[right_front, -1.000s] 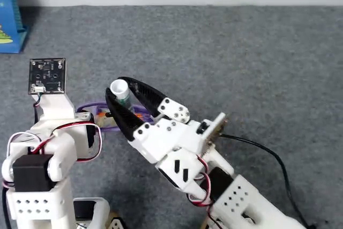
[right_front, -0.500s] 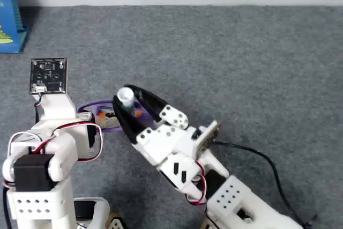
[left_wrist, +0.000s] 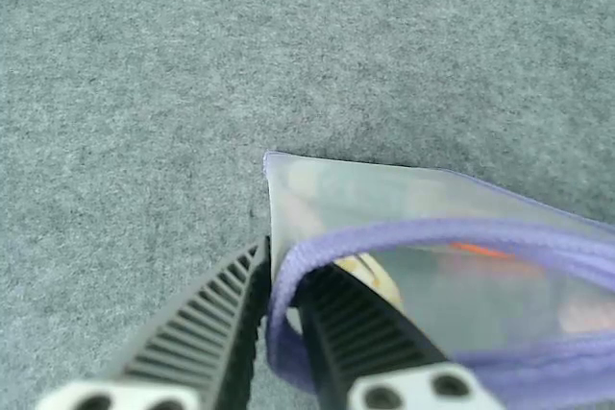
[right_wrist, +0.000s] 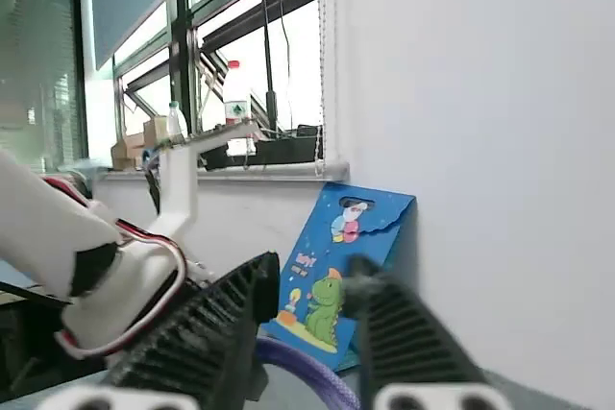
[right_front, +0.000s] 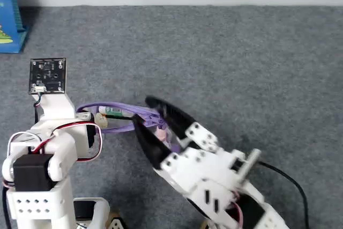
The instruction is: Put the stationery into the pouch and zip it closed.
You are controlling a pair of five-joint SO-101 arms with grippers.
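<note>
A translucent pouch (right_front: 128,120) with purple trim lies on the grey carpet in front of the left arm. My left gripper (left_wrist: 282,261) is shut on the purple rim of the pouch (left_wrist: 404,266) at its corner, holding the mouth up. A white and green glue stick (right_front: 110,112) lies inside the pouch, and an orange item (left_wrist: 476,250) shows through the wall. My right gripper (right_front: 142,110) hovers over the pouch's right part, partly open and closing, with the purple rim showing between its fingers. In the right wrist view the right gripper (right_wrist: 312,266) tilts up toward the wall.
A blue gift bag (right_front: 9,20) stands against the wall at the far left, also seen as the blue gift bag (right_wrist: 336,276) beyond the right fingers. The left arm's white body (right_front: 51,143) fills the near left corner. Bare carpet (right_front: 257,68) spreads to the right and back.
The right gripper carried the glue stick down into the pouch, let go of it and drew back to the near right. The pouch mouth now shows wider. The left arm kept still.
</note>
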